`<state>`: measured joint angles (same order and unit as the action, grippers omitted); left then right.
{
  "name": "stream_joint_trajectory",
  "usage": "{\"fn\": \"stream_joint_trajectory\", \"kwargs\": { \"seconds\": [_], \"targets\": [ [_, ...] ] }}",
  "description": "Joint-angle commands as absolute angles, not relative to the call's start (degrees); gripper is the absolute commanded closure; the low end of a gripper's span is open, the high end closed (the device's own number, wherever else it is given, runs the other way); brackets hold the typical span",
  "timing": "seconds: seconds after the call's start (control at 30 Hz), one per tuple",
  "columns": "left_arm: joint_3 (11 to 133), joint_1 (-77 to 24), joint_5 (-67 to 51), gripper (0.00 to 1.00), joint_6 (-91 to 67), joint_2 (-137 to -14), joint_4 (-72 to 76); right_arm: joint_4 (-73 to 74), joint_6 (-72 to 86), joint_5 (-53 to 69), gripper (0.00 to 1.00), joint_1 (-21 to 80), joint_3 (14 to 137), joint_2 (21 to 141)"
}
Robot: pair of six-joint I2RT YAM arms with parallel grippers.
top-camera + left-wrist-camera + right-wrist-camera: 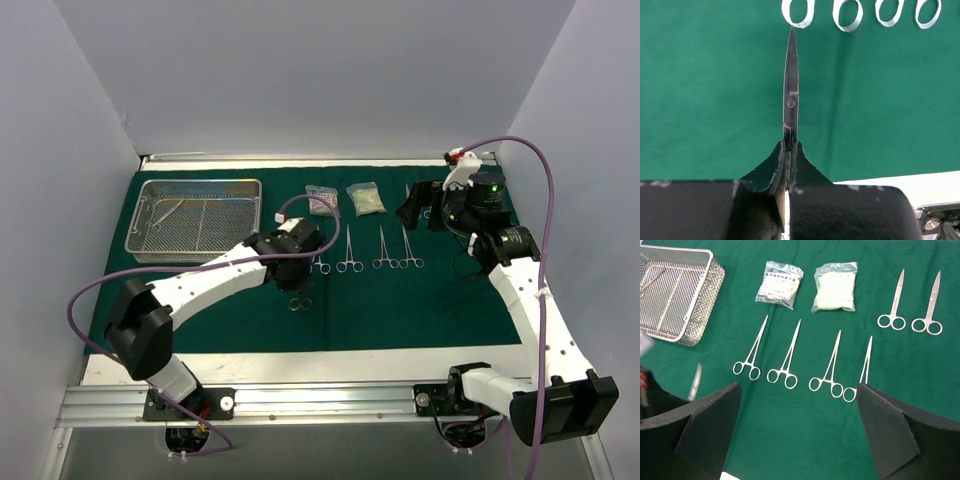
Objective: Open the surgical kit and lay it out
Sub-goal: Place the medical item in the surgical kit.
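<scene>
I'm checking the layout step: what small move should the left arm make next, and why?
Probably shift the held instrument slightly left, then lower and release it on the green cloth. The left gripper is shut on it, its tip nearly reaches a laid clamp, and bare cloth lies left of that row.

White table (400, 362), green cloth (400, 310) spread flat

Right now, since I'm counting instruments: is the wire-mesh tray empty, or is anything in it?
Not empty. At least one steel instrument lies inside the mesh tray, toward its left end in the top view.
</scene>
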<state>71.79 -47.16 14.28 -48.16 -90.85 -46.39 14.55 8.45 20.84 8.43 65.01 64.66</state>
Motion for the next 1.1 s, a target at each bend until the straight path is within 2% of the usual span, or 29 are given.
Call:
{"fn": "stream_joint_trajectory", "kwargs": {
  "seconds": [0.0,0.3,0.83,1.07],
  "targets": [
    [72.42,-50.35,15.64,0.98,-54.14,-93.42,-43.15,13.97,9.32,19.86,0.06,9.31,64.95,63.72],
    [74.71,-55.45,14.33,0.98,-57.39,-100.98,-43.68,14.5,9.05,18.9,0.06,10.72,65.13,64.25],
    [76.82,-57.22,14.24,0.98,-59.94,-107.84,-41.75,14.77,7.91,16.53,0.06,13.36,64.16,63.63],
    [76.82,-57.22,14.68,0.86,-61.35,-108.9,-42.71,14.94,7.65,16.08,0.06,13.8,63.72,63.02]
  ]
}}
